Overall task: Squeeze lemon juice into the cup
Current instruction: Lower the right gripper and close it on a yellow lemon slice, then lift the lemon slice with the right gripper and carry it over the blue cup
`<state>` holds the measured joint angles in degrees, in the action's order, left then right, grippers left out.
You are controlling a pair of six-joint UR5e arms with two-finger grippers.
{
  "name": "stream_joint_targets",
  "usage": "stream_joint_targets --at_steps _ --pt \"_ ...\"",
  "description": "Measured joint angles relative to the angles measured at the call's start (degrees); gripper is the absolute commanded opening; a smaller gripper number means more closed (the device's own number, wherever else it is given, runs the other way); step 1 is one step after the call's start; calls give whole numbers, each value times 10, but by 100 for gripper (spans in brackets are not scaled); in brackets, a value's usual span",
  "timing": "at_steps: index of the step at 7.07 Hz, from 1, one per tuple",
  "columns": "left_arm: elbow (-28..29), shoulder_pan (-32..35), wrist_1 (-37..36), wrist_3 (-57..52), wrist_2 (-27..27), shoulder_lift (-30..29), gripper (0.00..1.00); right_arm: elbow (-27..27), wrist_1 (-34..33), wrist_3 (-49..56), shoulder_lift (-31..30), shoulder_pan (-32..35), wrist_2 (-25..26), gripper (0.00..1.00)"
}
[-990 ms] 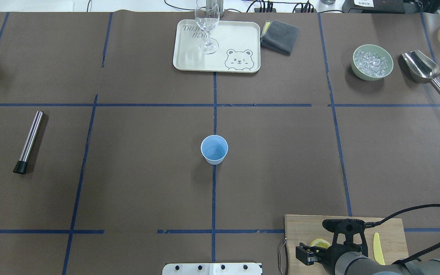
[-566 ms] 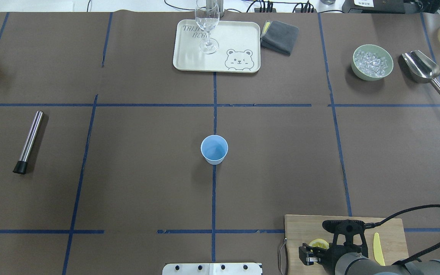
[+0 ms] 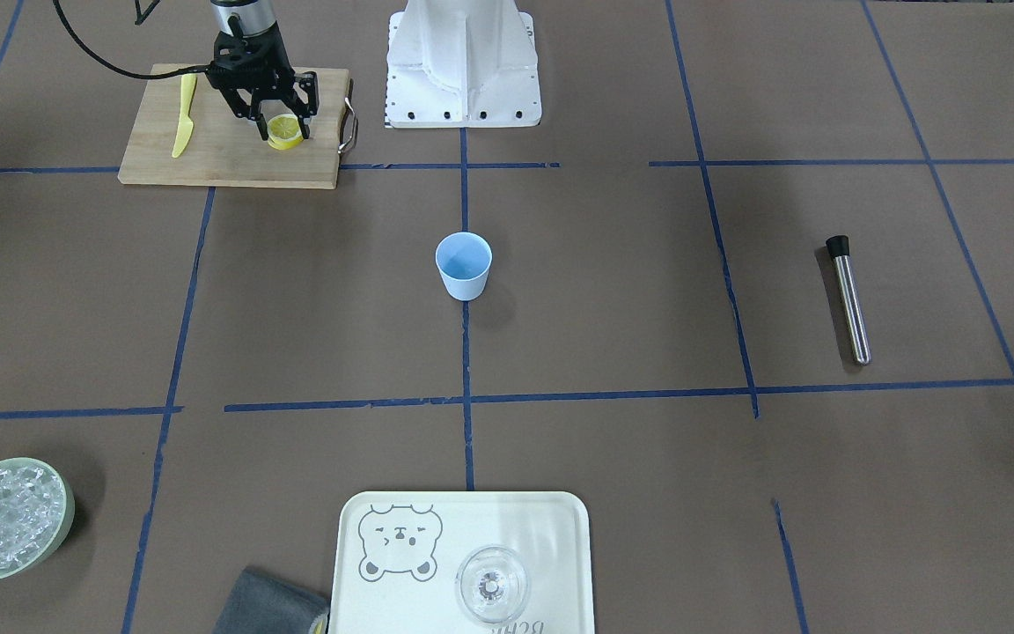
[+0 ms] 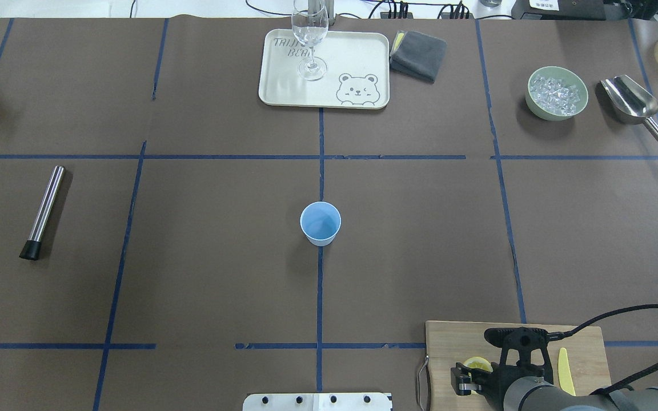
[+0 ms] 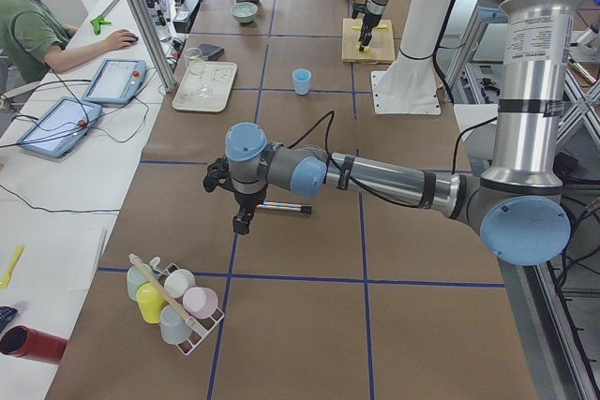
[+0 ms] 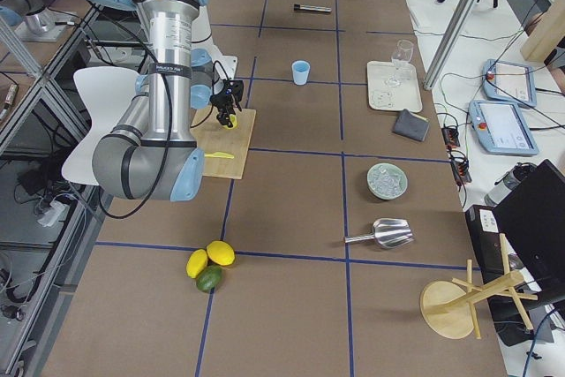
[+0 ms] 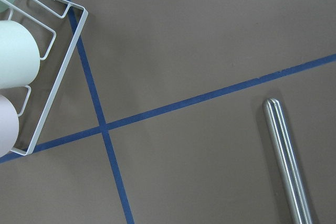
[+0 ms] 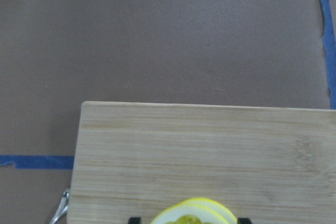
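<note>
lemon [image 3: 285,132] on the board [image 3: 225,163], cup [image 3: 464,264] well apart

our right hand [image 3: 282,132] stands unclenched over the board, fingers [image 3: 306,110] straddling the lemon; the yellow knife [image 3: 182,114] lies beside. the cup stands upright mid-tabletop [image 3: 648,291]. our left hand [image 5: 241,224] hovers near the steel bar [image 3: 848,299]; its grip is wide open and empty.

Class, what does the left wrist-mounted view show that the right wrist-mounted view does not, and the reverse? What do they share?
Only the left wrist-mounted view shows a white wire rack holding pale cups and a shiny steel rod. Only the right wrist-mounted view shows the wooden cutting board with a thin round yellow lemon slice on it. Both show the brown table cover crossed by blue tape lines.
</note>
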<state>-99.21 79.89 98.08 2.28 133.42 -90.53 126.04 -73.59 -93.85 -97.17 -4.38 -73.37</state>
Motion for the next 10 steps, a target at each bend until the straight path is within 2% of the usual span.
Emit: stream_joint_targets --at_steps 4,10 --pt "-4 0 -1 1 0 0 100 44 -11 5 -26 21 -26 33" --pt "-6 1 -2 0 -1 0 100 62 -21 8 -10 101 -91 36"
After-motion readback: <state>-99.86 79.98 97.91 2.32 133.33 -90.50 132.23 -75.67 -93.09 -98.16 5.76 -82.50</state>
